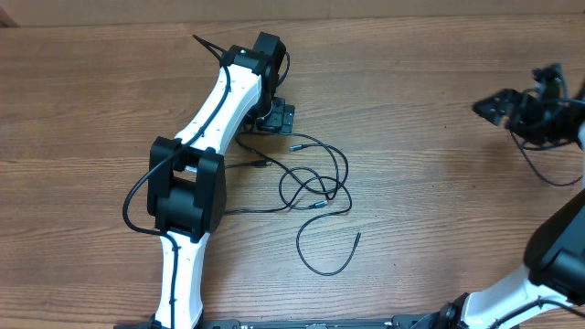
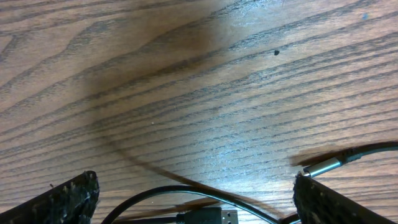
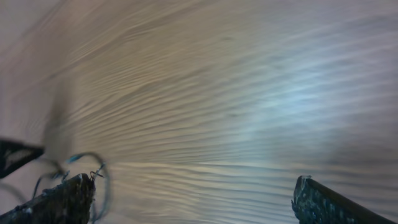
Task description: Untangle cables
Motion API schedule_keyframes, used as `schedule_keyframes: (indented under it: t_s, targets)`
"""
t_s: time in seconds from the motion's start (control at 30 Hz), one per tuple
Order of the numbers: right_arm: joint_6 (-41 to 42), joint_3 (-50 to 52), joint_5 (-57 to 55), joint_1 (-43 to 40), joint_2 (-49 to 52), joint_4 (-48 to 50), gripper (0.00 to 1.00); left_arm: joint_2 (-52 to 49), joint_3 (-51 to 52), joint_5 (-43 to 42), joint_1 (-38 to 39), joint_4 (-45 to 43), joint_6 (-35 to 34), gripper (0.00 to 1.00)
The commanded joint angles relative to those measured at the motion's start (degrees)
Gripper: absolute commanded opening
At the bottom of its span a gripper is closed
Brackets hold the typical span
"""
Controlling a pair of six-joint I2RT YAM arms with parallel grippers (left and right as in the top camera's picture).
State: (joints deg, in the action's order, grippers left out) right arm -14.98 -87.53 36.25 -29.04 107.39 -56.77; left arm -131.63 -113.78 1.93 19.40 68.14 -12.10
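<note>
Expect light, limp, rather slippery cables (image 1: 315, 183), lying as loose loops mid on the table (image 1: 430, 219) beside the wide-open left gripper (image 1: 274, 117), well apart from the equally open right gripper (image 1: 501, 106); better to pinch close to a stiff plug end (image 2: 323, 167)

A robotics lab: a white-and-black robot arm (image 1: 218, 108) centre-left and a second arm (image 1: 505, 291) lower right over a wood-grain table (image 1: 430, 183).

Overhead looks down on the table (image 1: 411, 91); wrist views face its wood closely.
</note>
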Motion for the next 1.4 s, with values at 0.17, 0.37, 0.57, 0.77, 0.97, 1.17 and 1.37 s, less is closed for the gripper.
schedule_keyframes:
  t_s: [0.17,0.37,0.57,0.77,0.97,1.17,1.37]
  targets:
    - [-11.45,-1.57,0.94,14.51,-2.16,-5.70,1.00,-0.24,-0.72,-0.48,-0.22,0.17,-0.81,1.00]
    - [-27.12,-1.09,0.92,26.86,-2.16,-8.50,1.00,-0.24,-0.70,-0.48,-0.22,0.17,-0.81,1.00]
    - [-29.05,0.26,0.92,34.82,-1.77,-7.80,1.00,-0.24,-0.72,-0.48,-0.22,0.17,-0.81,1.00]
    - [-28.68,3.10,0.92,39.45,-1.70,-5.38,1.00,-0.24,-0.70,-0.48,-0.22,0.20,-0.81,1.00]
    - [-22.99,10.40,1.03,42.25,-1.68,3.06,1.00,-0.24,-0.70,-0.48,-0.22,0.17,-0.81,1.00]
    - [-22.49,15.19,4.81,45.31,-1.66,7.45,0.98,-0.24,-0.72,-0.48,-0.22,0.17,-0.81,1.00]
    - [-17.59,18.21,4.79,48.09,-1.51,13.84,0.42,-0.24,-0.70,-0.48,-0.22,0.17,-0.81,1.00]
